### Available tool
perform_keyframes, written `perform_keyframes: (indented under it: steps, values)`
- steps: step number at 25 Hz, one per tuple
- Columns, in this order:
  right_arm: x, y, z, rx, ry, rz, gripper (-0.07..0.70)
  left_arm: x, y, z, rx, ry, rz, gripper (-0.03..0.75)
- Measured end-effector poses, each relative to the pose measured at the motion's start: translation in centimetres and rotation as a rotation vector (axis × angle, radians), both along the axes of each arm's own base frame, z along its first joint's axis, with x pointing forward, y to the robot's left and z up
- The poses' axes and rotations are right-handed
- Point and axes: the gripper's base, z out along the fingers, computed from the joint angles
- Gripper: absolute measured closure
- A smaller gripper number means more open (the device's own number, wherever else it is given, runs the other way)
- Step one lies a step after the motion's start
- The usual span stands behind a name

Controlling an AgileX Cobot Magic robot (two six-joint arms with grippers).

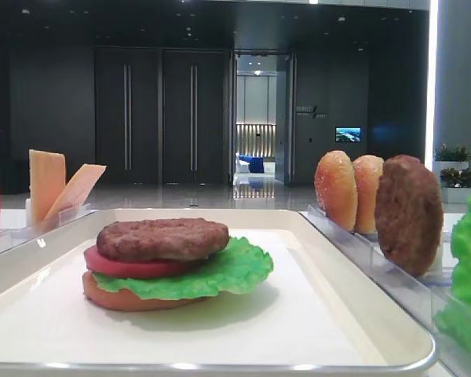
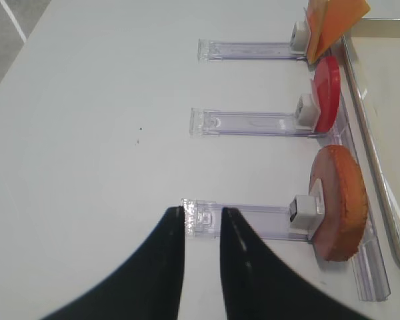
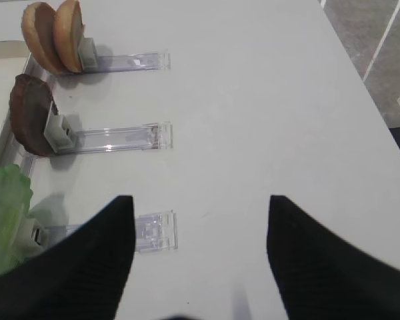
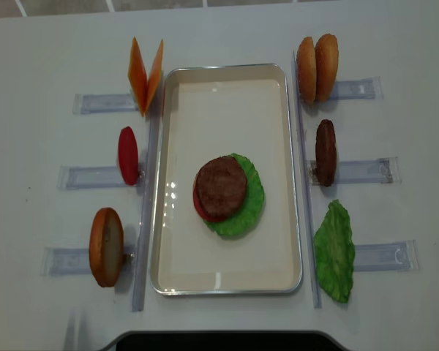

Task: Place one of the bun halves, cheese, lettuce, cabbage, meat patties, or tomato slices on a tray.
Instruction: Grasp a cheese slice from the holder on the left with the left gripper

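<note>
Stacked burger on the tray — left tool nearly closed on nothing, right tool spread wide.

Plastic food, shiny tray
You see a glossy-rimmed tray, clear plastic racks, a bumpy patty, a matt table.

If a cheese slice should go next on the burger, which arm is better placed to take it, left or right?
Probably the left. The cheese stands in the rack on the left side of the tray, the left end effector side. The right end effector, open, faces the racks with buns, patty and lettuce.
</note>
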Motion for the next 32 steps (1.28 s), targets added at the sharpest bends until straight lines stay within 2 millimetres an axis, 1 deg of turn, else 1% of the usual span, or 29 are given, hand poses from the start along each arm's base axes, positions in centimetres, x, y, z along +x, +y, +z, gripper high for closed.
perform_keyframes:
  steps: [32]
  values:
    - [0.0, 0.0, 0.0, -0.001, 0.0, 0.0, 0.218, 0.0, 0.0, 0.0, 0.0, 0.0, 0.0, 0.575]
